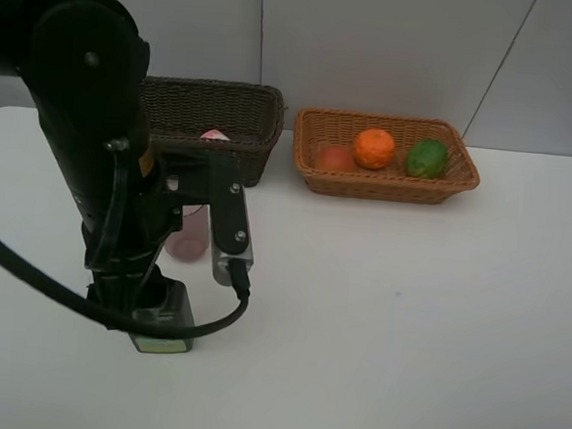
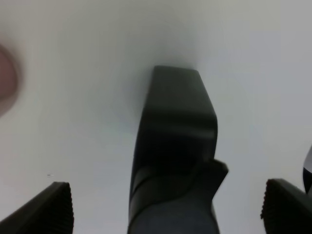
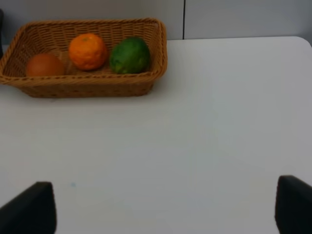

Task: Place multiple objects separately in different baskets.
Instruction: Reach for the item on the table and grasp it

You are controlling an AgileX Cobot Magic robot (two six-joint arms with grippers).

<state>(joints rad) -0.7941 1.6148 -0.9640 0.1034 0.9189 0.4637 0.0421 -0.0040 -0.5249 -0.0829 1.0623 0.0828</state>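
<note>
The dark green pump bottle stands on the table near the front left, under my left arm. My left gripper is open, one fingertip on each side of the bottle's pump head and not touching it. The translucent pink cup stands just behind the arm. A pink bottle's white cap shows inside the dark brown basket. The light basket holds the red-orange fruit, the orange and the green fruit. My right gripper is open and empty over bare table.
My left arm hides much of the table's left side and part of the dark basket. Both baskets stand side by side at the back, against the wall. White table stretches across the front and right.
</note>
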